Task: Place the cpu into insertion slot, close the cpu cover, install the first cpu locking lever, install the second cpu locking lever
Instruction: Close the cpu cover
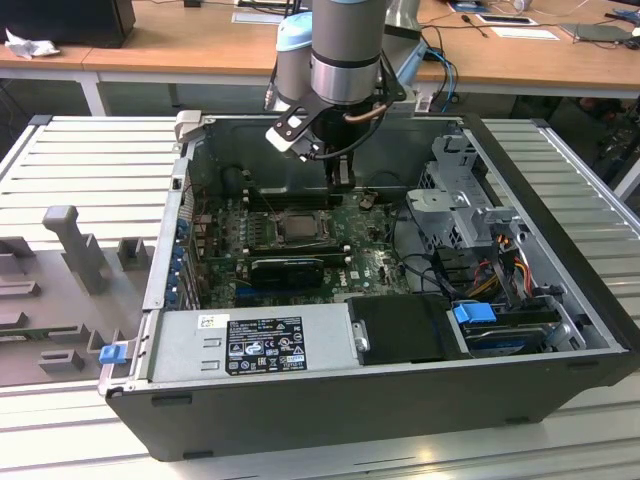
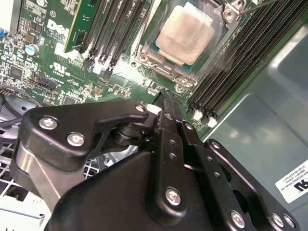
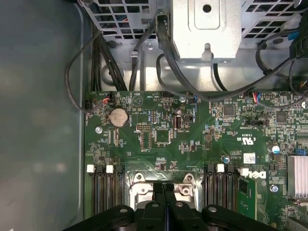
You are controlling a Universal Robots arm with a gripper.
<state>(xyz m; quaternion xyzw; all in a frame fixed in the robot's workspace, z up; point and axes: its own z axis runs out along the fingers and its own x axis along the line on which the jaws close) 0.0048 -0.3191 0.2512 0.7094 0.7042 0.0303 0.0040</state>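
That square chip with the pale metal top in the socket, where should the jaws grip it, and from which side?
Pinch the pale silvery square cpu by two opposite straight edges of its raised top, coming straight down from above. It lies flat, a silver metal frame rings it and long black memory slots flank it, so sideways approaches look blocked.

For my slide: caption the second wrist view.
Shut black gripper near the pale silvery square cpu on the green motherboard.

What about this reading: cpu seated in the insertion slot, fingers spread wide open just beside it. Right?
Not quite: the fingers are shut together, as the first wrist view shows. The cpu is seated in the insertion slot, fingers just beside it.
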